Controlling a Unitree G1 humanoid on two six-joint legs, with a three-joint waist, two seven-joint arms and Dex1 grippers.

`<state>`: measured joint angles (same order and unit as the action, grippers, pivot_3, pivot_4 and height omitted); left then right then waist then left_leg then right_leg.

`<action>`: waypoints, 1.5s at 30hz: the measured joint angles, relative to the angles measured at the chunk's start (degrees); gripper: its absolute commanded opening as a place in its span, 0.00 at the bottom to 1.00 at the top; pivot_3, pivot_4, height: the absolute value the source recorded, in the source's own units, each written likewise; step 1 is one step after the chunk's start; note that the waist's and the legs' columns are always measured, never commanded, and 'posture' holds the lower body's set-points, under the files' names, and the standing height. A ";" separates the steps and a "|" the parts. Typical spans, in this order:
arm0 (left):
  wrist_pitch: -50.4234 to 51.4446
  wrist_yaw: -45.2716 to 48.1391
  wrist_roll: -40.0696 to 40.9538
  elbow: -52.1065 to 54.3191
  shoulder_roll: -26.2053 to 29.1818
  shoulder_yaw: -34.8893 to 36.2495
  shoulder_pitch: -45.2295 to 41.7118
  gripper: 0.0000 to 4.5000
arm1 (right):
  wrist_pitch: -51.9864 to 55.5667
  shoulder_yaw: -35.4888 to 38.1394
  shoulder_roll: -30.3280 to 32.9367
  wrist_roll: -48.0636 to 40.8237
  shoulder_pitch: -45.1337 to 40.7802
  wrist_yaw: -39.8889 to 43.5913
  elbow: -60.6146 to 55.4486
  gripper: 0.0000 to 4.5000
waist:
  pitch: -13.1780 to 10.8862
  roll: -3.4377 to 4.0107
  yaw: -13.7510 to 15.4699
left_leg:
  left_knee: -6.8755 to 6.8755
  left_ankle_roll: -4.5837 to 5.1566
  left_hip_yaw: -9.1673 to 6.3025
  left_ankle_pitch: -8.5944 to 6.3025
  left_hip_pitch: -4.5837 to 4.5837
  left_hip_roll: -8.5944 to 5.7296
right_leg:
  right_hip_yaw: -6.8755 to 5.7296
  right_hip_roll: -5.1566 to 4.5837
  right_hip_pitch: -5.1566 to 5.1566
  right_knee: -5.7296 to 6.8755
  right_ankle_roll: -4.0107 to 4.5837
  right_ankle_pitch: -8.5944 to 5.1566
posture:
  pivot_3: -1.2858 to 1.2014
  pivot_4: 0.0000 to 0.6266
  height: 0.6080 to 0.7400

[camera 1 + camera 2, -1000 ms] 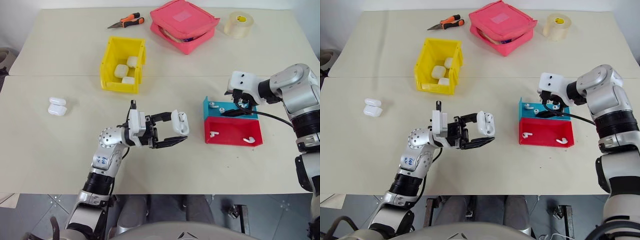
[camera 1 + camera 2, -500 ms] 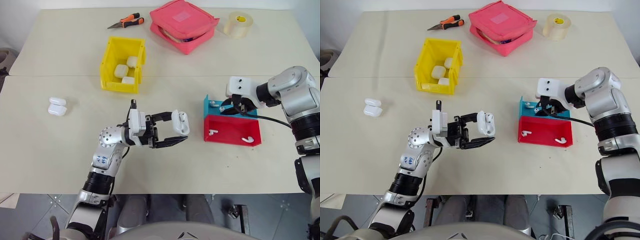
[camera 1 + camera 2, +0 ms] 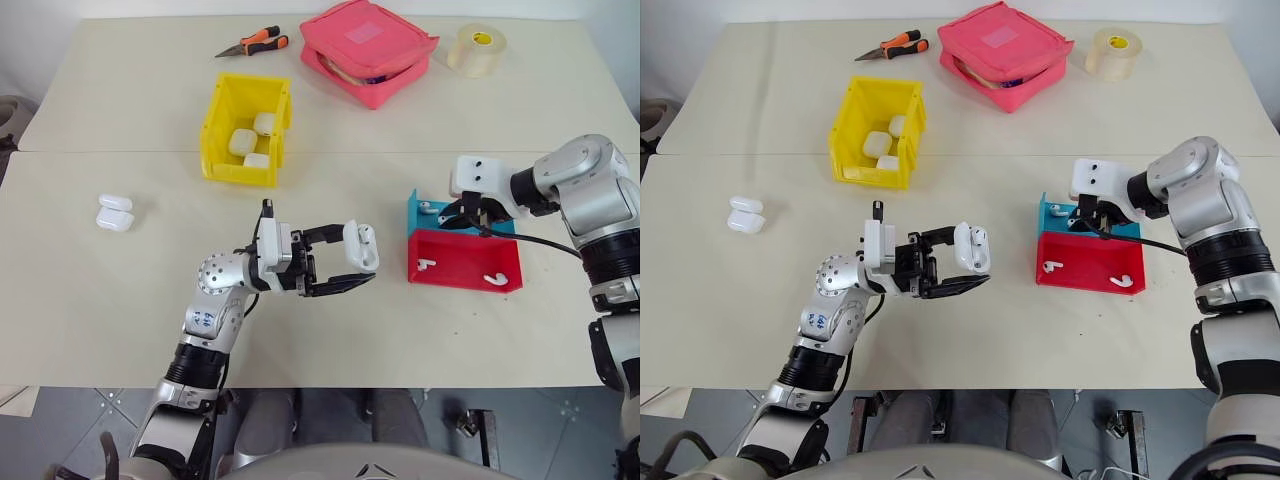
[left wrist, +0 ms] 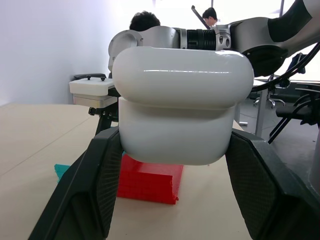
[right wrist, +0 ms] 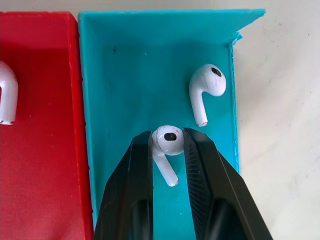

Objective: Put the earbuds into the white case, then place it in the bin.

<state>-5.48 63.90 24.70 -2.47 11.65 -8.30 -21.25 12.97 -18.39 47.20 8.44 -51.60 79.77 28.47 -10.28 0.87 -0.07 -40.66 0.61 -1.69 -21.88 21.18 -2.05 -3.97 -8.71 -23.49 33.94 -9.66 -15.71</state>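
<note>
Right fingers pinching earbud over blue tray, left fingers clamping white case, lid seemingly ajar.

Beige table — yellow bin, red tray, blue tray, pink pouch, tape roll, pliers, white case.

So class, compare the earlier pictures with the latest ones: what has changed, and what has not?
The right gripper has closed on an earbud in the blue tray. The left gripper still holds the open white case in the same spot. Everything else on the table is unchanged.
</note>
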 measured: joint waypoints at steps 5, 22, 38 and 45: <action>0.02 -0.01 0.08 -0.58 -0.55 0.05 -1.33 0.61 | 3.78 3.28 2.23 -1.98 4.23 -0.74 -6.58 0.12 | 0.00 0.00 0.08 | -0.02 0.00 0.01 0.00 0.03 -0.02 | 0.00 -0.01 -0.02 0.01 0.00 0.00 | 0.52 0.24 1.00; 0.05 1.82 0.61 -5.43 -1.56 0.78 -5.59 0.61 | 41.88 39.58 -14.53 -46.44 25.83 -22.99 -49.60 0.12 | 0.00 0.00 0.23 | -0.15 0.00 -0.49 0.00 0.02 -0.02 | 0.07 -0.01 -0.02 0.17 0.00 0.00 | 0.52 0.24 1.00; 2.06 1.81 0.77 -7.60 -2.70 1.06 -8.70 0.61 | 41.52 37.48 -28.12 -77.39 41.09 -49.66 -62.48 0.12 | 0.02 0.02 0.01 | -0.16 0.01 -0.56 0.00 -0.03 -0.11 | 0.10 0.00 0.00 0.27 0.01 0.01 | 0.52 0.24 1.00; 3.08 1.80 0.75 -7.60 -2.76 1.06 -8.69 0.61 | 35.30 33.73 -27.82 -74.91 43.38 -49.07 -62.40 0.12 | 0.01 0.02 0.05 | -0.17 0.01 -0.57 -0.01 -0.03 -0.12 | 0.10 0.00 0.00 0.26 0.01 0.01 | 0.52 0.24 1.00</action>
<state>-2.40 65.69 25.45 -10.07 8.89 -7.24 -29.94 48.27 15.34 19.38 -66.47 -8.22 30.69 -33.93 -10.27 0.89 -0.01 -40.83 0.62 -2.26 -21.88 21.16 -2.17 -3.88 -8.70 -23.49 34.21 -9.65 -15.70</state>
